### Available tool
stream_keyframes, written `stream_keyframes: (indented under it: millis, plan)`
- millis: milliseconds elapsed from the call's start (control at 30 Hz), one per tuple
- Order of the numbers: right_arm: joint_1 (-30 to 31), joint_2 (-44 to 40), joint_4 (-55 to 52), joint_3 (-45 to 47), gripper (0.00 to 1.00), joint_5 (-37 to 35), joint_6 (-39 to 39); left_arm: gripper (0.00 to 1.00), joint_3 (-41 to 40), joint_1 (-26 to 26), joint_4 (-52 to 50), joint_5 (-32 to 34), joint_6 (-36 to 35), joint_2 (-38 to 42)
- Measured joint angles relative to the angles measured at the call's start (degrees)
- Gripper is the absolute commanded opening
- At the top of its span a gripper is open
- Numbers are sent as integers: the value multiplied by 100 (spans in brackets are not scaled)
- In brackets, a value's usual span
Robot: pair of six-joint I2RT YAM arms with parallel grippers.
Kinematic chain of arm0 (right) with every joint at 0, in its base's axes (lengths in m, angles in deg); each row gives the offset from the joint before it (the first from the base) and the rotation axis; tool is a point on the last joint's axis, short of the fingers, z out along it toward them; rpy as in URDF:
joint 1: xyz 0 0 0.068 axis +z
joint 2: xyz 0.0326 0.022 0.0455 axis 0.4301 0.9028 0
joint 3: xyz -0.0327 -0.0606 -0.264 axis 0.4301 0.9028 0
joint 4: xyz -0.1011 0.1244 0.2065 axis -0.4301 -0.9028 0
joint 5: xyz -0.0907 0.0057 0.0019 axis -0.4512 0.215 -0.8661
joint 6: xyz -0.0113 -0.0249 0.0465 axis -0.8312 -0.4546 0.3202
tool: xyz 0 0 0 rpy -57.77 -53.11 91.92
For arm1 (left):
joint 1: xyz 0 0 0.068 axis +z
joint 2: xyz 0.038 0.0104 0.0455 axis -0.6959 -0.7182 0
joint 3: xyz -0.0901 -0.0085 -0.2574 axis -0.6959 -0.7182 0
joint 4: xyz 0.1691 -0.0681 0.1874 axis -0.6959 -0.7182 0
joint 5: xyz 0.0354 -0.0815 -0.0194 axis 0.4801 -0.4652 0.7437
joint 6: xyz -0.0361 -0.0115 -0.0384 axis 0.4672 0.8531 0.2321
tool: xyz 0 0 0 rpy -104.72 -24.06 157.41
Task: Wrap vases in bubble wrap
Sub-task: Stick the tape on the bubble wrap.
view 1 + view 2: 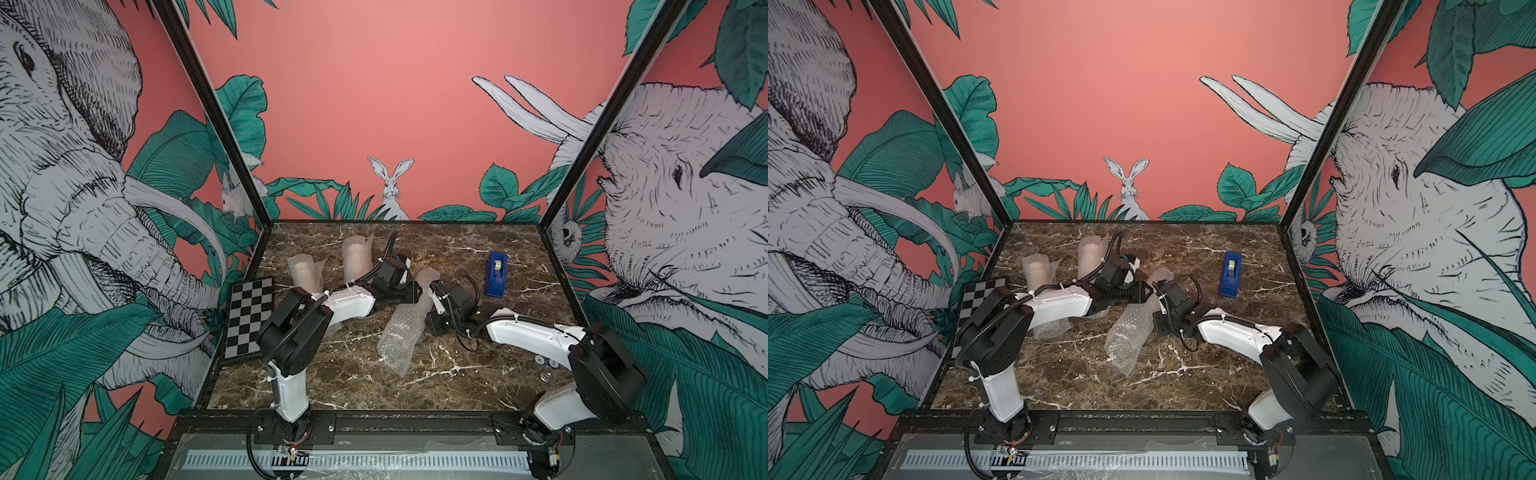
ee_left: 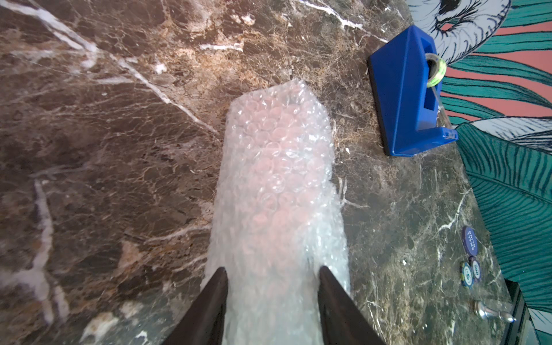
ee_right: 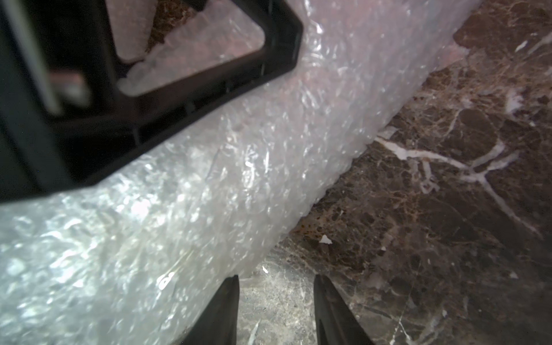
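Twin arms, left and right, pair glossy white shells with boxy matte-black joint housings. Black corrugated conduit runs along each, cinched by white zip ties. Black base plates carry silver screws, and red and yellow wires show below. The left gripper and right gripper end in dark, tapered fingers.
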Motion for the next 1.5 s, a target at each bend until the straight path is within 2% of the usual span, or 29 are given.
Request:
stream_keyframes:
  millis: [200,533,933,1333,1500]
  plan:
    - [0,107,72,-98,44,17,-55,50,-4,0,2,0,2,2]
    - [7,-269,494,-26,56,422,286,50,-7,0,2,0,13,4]
    - [94,70,817,-116,67,592,581,50,-22,0,-2,4,13,22]
    - [205,92,1119,-118,70,723,855,50,-46,0,24,4,48,28]
    - [205,-181,892,-114,71,525,769,50,-44,0,2,-7,31,33]
